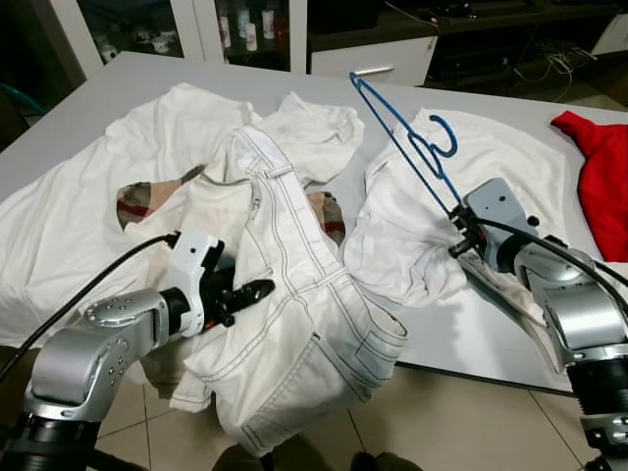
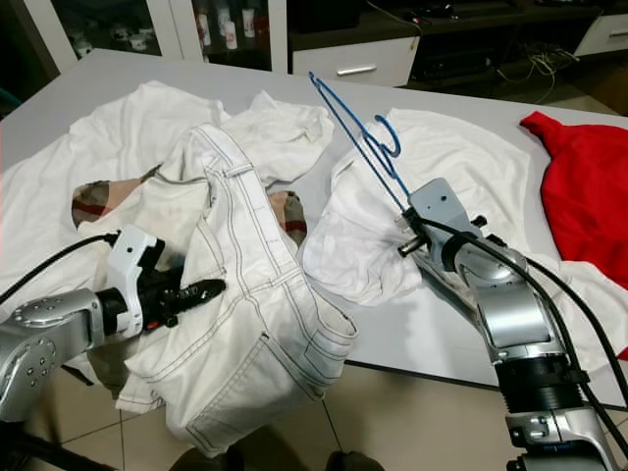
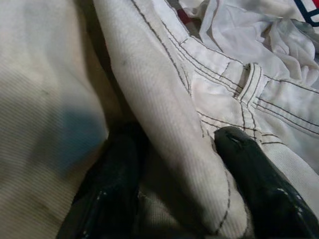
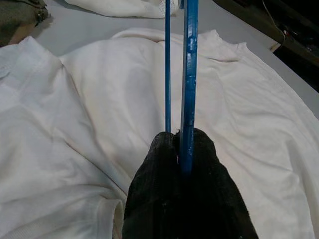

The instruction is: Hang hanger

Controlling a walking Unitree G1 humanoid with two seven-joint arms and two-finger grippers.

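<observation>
While the blue hanger (image 1: 402, 137) slants up and away over the white shirt (image 1: 491, 177), your right gripper (image 1: 458, 218) clamps its lower end; your left gripper (image 1: 257, 289) is open around a fold of the white jeans (image 1: 294, 324) on the table (image 1: 471, 334).

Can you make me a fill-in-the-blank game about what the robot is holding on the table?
1. The right gripper is pinching a hanger whose colour is ____.
2. The left gripper has its fingers open around a fold of the white ____.
3. The cloth at the robot's far right on the table is coloured ____.
4. Under the hanger lies a shirt that is ____ in colour.

Missing words: blue; pants; red; white
</observation>
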